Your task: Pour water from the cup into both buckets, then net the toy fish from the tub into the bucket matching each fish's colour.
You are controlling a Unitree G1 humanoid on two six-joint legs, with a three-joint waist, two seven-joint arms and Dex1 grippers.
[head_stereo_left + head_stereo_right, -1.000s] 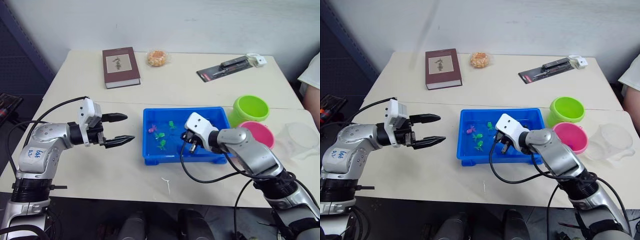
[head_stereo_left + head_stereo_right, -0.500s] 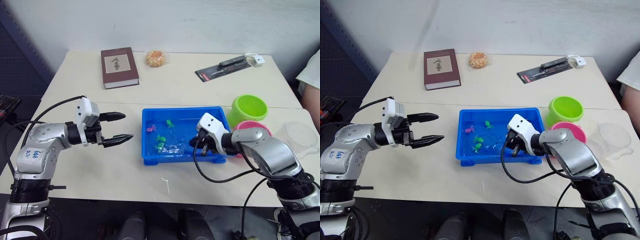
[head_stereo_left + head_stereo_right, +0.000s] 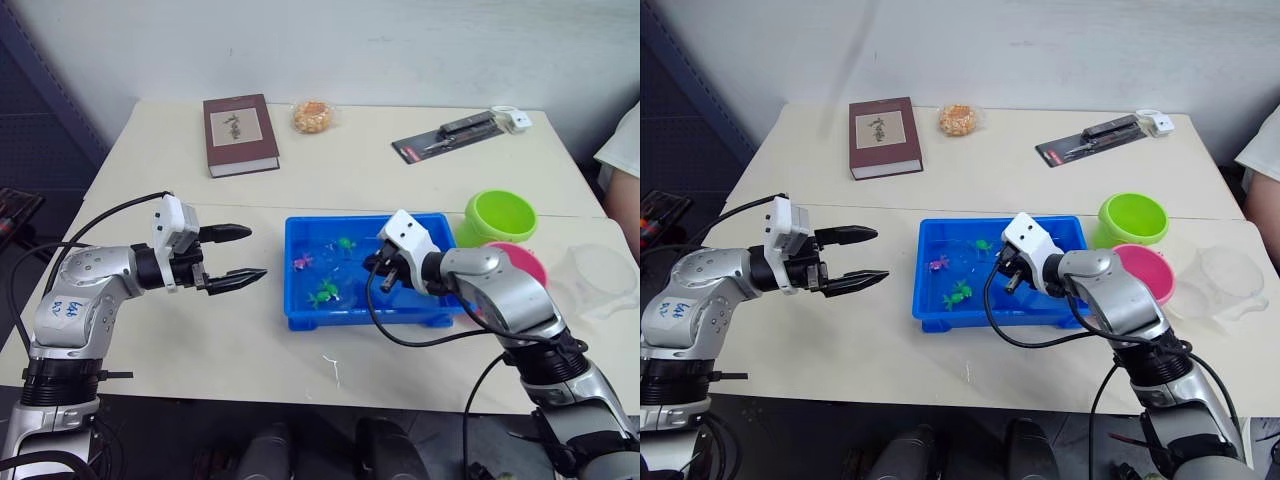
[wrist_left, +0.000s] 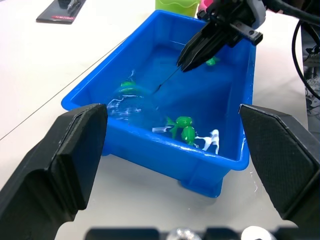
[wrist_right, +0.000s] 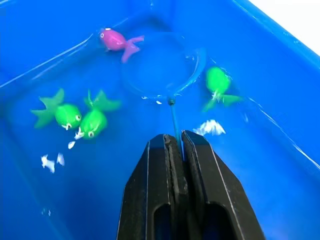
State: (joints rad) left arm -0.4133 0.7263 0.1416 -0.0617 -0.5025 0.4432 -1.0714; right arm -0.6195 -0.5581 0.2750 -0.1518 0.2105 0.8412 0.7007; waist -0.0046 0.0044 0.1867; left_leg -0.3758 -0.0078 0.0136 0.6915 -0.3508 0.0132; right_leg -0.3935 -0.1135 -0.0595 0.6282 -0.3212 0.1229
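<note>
Right gripper (image 5: 173, 145) dipping the net (image 5: 162, 65) in the blue tub (image 3: 300, 306).

The net's light blue hoop is lying in the water between a pink-magenta fish (image 5: 116, 40) and a green fish (image 5: 218, 82), while two more green fish (image 5: 80, 117) are floating close together beside it. The right jaws are pinching the thin dark handle (image 5: 175, 125) tight. The left gripper (image 3: 240, 256) is hovering over the worktop (image 3: 200, 340) beside the tub, jaws spread wide and holding nothing. The lime green bucket (image 3: 500, 217), pink bucket (image 3: 528, 262) and clear cup (image 3: 600, 280) are standing beyond the tub's right end.

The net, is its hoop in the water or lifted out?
In the water. The net's hoop lies submerged in the tub, empty, between the pink fish and a green fish.
</note>
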